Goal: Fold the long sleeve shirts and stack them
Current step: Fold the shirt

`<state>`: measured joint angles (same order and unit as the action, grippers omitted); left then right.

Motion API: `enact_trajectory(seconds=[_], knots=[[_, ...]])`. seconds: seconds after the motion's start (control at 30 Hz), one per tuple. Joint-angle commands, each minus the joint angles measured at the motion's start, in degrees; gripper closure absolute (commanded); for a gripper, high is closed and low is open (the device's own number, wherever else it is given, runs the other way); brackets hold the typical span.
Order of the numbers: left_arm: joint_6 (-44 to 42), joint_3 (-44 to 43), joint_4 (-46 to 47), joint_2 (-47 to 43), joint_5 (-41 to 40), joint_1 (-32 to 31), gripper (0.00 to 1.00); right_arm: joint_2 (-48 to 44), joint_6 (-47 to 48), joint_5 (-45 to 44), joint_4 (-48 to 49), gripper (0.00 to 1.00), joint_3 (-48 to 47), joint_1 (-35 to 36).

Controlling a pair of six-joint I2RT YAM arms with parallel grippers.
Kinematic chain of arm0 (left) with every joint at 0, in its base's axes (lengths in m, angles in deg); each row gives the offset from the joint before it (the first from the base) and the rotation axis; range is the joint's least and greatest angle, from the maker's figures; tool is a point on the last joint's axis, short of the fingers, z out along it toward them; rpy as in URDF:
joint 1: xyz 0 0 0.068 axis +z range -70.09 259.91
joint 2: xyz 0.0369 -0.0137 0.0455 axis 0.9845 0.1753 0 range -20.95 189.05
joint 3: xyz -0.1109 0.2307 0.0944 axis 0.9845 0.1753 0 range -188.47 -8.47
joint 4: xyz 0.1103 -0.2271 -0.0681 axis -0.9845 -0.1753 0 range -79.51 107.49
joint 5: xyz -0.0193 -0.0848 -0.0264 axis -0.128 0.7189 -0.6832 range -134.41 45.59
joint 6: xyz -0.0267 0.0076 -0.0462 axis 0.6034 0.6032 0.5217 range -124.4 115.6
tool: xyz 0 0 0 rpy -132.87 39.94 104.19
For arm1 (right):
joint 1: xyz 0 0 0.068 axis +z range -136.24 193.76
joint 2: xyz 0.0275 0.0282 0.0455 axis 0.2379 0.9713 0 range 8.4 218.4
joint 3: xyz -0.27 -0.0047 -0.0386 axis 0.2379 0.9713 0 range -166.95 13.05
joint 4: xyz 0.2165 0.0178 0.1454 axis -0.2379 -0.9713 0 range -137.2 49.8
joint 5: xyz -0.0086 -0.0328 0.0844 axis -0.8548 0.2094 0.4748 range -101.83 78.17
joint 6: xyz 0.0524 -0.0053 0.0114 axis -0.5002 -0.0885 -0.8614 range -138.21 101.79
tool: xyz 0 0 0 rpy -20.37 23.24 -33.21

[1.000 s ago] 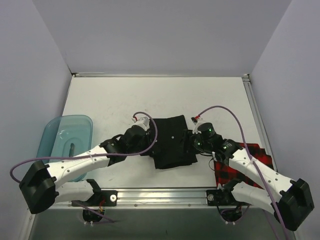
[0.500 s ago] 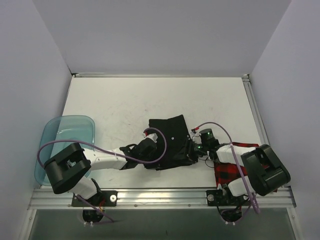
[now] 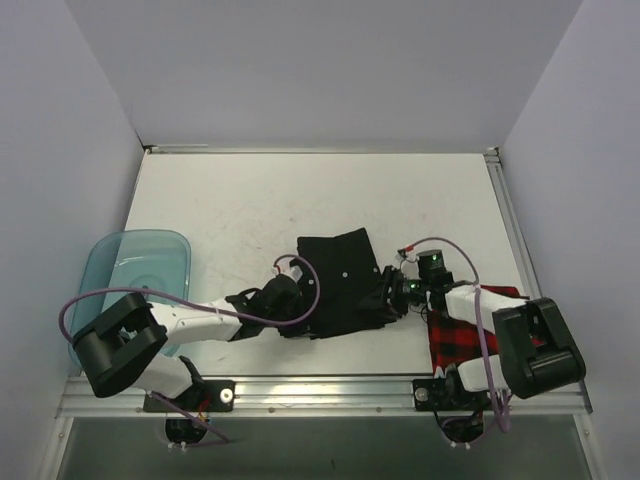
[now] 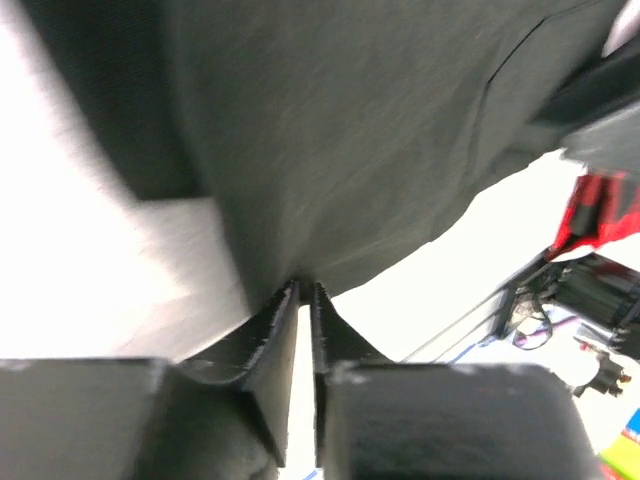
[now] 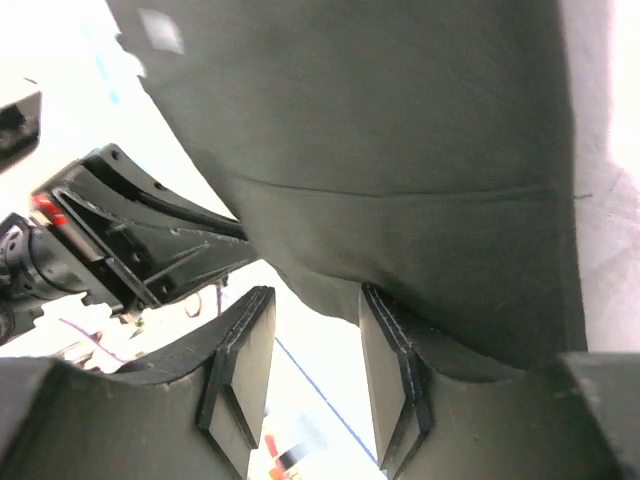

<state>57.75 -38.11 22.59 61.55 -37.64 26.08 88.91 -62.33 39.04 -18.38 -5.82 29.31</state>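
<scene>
The black shirt (image 3: 340,282) lies folded in a rough rectangle at the table's near middle. My left gripper (image 3: 288,299) is at its near left edge. In the left wrist view the left gripper (image 4: 305,286) has its jaws almost together, pinching the edge of the black shirt (image 4: 340,130). My right gripper (image 3: 394,297) is at the shirt's right edge. In the right wrist view the right gripper (image 5: 315,292) is open, with the black shirt (image 5: 400,150) lying over its right fingertip (image 5: 385,320). The red-and-black check shirt (image 3: 478,338) lies crumpled at the near right, partly under the right arm.
A translucent teal tub (image 3: 125,285) stands at the left edge of the table. The metal rail (image 3: 320,385) runs along the near edge behind both arm bases. A red patch of the check shirt (image 4: 600,205) shows in the left wrist view.
Both arms have folded back toward the near edge, drawing the grippers lower along the black shirt's sides. The shirt's near edge has shifted slightly. The left gripper has moved a little left.
</scene>
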Motion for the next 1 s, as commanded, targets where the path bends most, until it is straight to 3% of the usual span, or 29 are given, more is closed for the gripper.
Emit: enact_trajectory(seconds=[0.0, 0.1, 0.27, 0.57, 0.77, 0.97], knots=[[-3.6, -2.2, -10.9, -6.3, -4.7, 1.0, 0.77, -7.9, 6.8, -5.3, -15.6, 0.60, -8.1, -0.6], [-5.9, -7.1, -15.0, -11.0, -5.5, 4.2, 0.62, -11.3, 7.7, -8.4, -20.4, 0.58, -15.1, -1.0], [-9.8, -17.5, -12.8, -8.0, -0.4, 14.9, 0.57, -4.2, 4.5, -7.5, -17.5, 0.59, -26.4, -1.1], [-9.0, -31.5, 1.6, 15.5, 4.1, 22.7, 0.62, 21.5, -5.1, -4.7, 4.3, 0.59, -39.5, -1.1], [-4.9, -29.4, 9.8, 26.2, 3.5, 26.4, 0.72, 36.1, -9.5, -4.3, 18.0, 0.59, -41.6, -2.5], [-4.2, -24.2, 14.9, 29.5, 3.7, 29.5, 0.76, 39.9, -12.0, -3.8, 26.2, 0.59, -36.6, -6.5]])
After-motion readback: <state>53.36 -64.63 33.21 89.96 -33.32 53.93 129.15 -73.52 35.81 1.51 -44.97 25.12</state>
